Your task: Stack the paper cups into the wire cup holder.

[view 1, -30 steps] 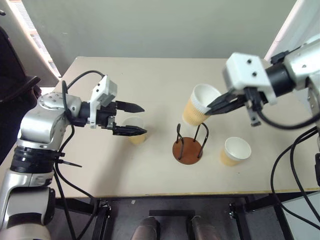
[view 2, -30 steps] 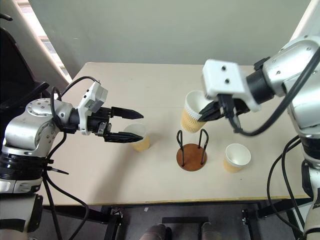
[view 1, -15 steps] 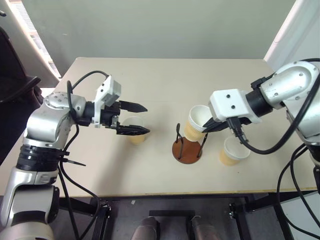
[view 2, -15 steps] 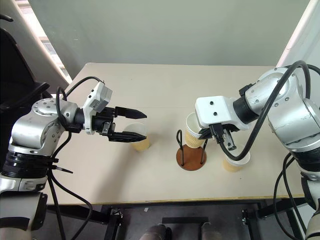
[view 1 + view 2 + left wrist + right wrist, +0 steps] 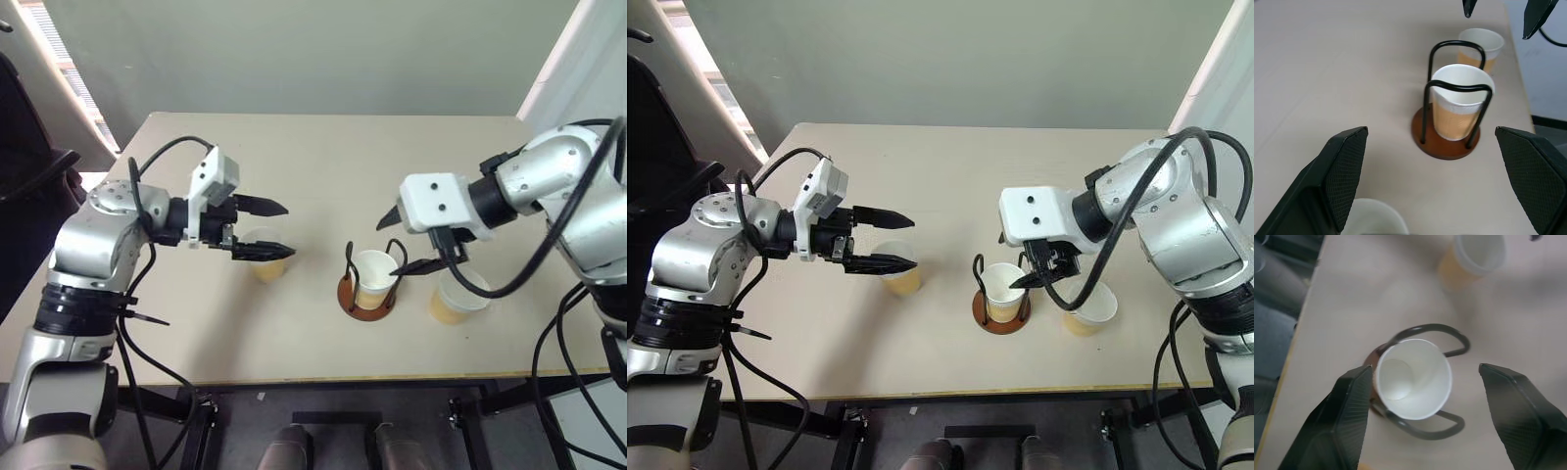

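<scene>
One paper cup (image 5: 373, 275) stands upright inside the wire cup holder (image 5: 1446, 149), between its two black arches. My right gripper (image 5: 404, 242) hovers just above that cup, open, one finger on each side of the rim and touching nothing. A second paper cup (image 5: 455, 299) stands on the table just right of the holder. The third paper cup (image 5: 266, 258) stands left of the holder, partly under my left gripper (image 5: 282, 231), which is open and points right toward the holder. In the right wrist view the cup in the holder (image 5: 1413, 377) sits between my fingers (image 5: 1349, 416).
The beige table (image 5: 294, 157) carries just the cups and the holder. Its front edge runs close below the holder. A dark chair (image 5: 29, 166) stands off the table's left side, and black cables hang from both arms.
My right gripper carried its cup down into the wire holder, then opened and let it go. The cup now stands in the holder. The left gripper has stayed put.
</scene>
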`<action>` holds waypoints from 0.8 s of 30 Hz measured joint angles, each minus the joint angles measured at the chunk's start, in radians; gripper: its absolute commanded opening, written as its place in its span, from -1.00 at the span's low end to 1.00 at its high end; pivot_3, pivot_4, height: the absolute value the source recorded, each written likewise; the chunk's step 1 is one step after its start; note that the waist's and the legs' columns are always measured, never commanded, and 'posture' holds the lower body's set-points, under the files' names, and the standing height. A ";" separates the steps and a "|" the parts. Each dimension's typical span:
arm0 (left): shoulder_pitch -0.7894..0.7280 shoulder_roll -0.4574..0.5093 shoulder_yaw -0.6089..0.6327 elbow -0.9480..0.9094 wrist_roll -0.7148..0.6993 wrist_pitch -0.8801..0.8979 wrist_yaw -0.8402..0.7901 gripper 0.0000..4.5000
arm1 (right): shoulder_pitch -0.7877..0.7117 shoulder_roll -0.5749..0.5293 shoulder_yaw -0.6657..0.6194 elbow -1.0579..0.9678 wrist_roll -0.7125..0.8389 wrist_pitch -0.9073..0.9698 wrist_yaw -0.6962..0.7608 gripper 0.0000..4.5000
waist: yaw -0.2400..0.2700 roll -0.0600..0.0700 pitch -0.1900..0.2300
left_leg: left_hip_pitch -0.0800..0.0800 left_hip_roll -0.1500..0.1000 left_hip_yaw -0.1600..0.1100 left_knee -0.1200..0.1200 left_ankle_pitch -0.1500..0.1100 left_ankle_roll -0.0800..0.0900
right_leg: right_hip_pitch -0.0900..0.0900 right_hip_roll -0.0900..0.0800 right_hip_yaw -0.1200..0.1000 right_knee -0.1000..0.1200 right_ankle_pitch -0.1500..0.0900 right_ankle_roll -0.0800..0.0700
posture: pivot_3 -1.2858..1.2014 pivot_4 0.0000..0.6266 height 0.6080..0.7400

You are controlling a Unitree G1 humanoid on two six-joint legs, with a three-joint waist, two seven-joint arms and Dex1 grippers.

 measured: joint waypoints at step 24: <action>0.026 0.225 -0.225 -0.190 0.419 -0.123 0.011 1.00 | -0.055 0.028 -0.248 0.029 0.440 0.389 -0.129 0.51 | -0.001 0.000 0.000 | 0.000 0.003 0.001 -0.001 -0.003 0.004 | -0.003 0.003 0.001 0.002 -0.002 -0.003 | 0.03 -0.52 1.00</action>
